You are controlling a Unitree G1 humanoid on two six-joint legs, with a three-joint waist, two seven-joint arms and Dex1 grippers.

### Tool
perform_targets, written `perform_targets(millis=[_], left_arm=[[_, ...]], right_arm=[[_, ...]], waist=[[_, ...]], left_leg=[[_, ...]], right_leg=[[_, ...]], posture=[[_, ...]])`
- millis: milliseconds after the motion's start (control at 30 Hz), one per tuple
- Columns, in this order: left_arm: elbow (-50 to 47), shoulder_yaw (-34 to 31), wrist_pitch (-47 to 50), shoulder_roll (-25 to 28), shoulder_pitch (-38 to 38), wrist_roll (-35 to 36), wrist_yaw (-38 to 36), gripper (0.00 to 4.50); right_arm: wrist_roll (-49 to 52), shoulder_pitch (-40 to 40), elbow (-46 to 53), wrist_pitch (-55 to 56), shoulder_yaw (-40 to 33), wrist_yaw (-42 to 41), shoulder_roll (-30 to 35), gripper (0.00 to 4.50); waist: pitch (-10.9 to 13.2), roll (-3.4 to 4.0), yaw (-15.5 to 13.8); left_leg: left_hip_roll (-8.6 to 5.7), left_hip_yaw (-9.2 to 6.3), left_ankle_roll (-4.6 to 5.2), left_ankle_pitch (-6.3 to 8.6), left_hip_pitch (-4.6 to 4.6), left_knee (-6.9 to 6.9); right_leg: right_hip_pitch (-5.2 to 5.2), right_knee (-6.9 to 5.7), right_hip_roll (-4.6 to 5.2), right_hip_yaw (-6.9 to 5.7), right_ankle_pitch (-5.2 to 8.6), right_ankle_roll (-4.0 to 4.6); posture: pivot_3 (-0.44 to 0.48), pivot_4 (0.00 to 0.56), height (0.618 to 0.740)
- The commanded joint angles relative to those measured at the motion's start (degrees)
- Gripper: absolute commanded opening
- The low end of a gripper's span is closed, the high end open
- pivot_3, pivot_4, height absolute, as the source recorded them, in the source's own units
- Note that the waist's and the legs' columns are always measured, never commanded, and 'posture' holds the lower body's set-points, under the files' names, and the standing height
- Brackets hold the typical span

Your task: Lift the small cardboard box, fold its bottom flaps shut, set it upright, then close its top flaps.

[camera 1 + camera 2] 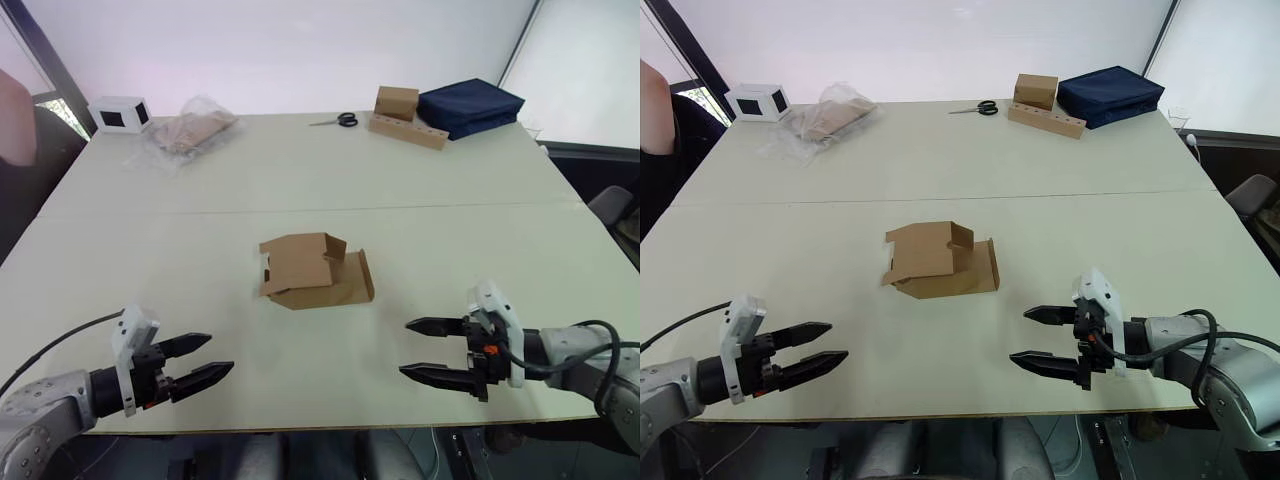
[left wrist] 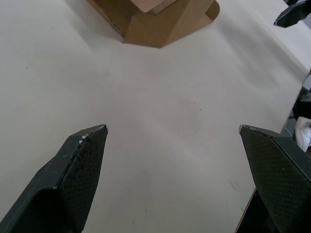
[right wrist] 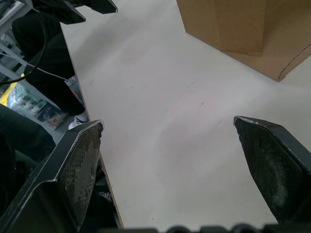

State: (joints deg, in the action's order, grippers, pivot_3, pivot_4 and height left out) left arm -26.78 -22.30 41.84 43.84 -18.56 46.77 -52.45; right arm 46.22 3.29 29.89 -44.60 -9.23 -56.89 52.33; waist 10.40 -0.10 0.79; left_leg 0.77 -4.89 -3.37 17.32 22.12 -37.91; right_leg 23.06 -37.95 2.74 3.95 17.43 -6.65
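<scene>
Hovering low over the near edge of the table (image 1: 300, 190), the left gripper (image 1: 200, 362) and the right gripper (image 1: 425, 350) each had their black fingers spread apart and held nothing. Between them and a little farther in, apart from both, the small cardboard box (image 1: 318, 272) lay on its side, collapsed, its flaps (image 1: 300, 257) loose and unfolded. By that showing the task had hardly begun: lifting, folding the bottom, standing it upright and closing the top all remained.
</scene>
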Motion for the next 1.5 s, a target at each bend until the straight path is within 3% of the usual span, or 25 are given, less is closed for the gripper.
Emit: perform_targets(millis=[33, 600, 867, 1033, 1267, 1400, 1500], left_arm=[[0.27, -1.11, -0.71, 0.16, 0.35, 0.44, -0.33, 4.44], [2.35, -0.71, -1.58, 1.22, 1.45, -1.55, -0.74, 4.44], [4.48, -0.15, -0.45, 2.97, 5.91, -3.42, 1.29, 4.44], [8.01, 1.8, -0.1, 4.76, 8.51, -5.59, 0.79, 4.44], [13.03, -1.92, 14.53, 6.96, 16.98, 7.66, -1.32, 4.44], [17.48, -0.37, 19.33, 8.54, 22.44, 10.72, -3.7, 4.44], [29.04, 3.63, 26.93, 6.35, 34.69, 12.63, -2.79, 4.44]], right_arm=[[0.02, -0.34, 0.26, 0.87, 0.04, -0.55, -0.4, 4.5], [-1.61, -1.37, -1.5, 2.04, -0.17, 0.76, -1.73, 4.5], [-0.68, -2.75, -0.59, -3.11, -0.28, 4.85, -0.66, 4.5], [-4.13, -1.48, 0.26, 2.07, -1.07, 4.67, -1.41, 4.5], [-2.15, -3.97, 0.07, 1.35, -2.31, 2.69, 0.05, 4.5], [-0.69, -7.45, 1.02, -0.6, -1.36, 2.51, 0.7, 4.5], [-0.52, -11.79, 3.15, -1.48, 0.89, 4.13, 0.04, 4.5]], waist=[[0.0, 0.0, 0.02], [0.0, 0.0, 0.02], [0.0, 0.0, -0.02], [0.0, 0.0, 0.07], [0.0, 0.0, 0.05], [0.0, 0.01, 0.26], [0.02, 0.01, 0.13]], left_leg=[[0.0, 0.0, 0.0, 0.0, 0.0, 0.0], [0.0, 0.0, 0.0, 0.0, 0.0, 0.0], [0.0, -0.01, 0.0, 0.0, 0.0, 0.0], [0.0, -0.01, 0.0, 0.0, 0.0, 0.0], [0.0, -0.01, 0.0, 0.0, 0.01, -0.01], [0.0, -0.03, 0.0, 0.0, 0.01, -0.02], [-0.01, -0.04, 0.0, 0.0, 0.02, -0.01]], right_leg=[[0.0, 0.0, 0.0, 0.0, 0.0, 0.0], [0.0, -0.01, 0.0, 0.0, 0.0, 0.0], [0.0, 0.0, 0.01, -0.01, 0.0, 0.0], [0.01, -0.01, -0.01, -0.01, 0.0, 0.0], [0.01, -0.03, 0.0, -0.01, 0.0, -0.01], [0.04, -0.07, -0.01, -0.02, 0.0, -0.01], [0.08, -0.11, -0.02, -0.03, 0.0, 0.0]], posture=[[0.0, 0.15, 0.74], [0.0, 0.15, 0.74], [0.0, 0.15, 0.74], [0.0, 0.15, 0.74], [0.0, 0.15, 0.74], [0.0, 0.15, 0.74], [0.0, 0.15, 0.74]])
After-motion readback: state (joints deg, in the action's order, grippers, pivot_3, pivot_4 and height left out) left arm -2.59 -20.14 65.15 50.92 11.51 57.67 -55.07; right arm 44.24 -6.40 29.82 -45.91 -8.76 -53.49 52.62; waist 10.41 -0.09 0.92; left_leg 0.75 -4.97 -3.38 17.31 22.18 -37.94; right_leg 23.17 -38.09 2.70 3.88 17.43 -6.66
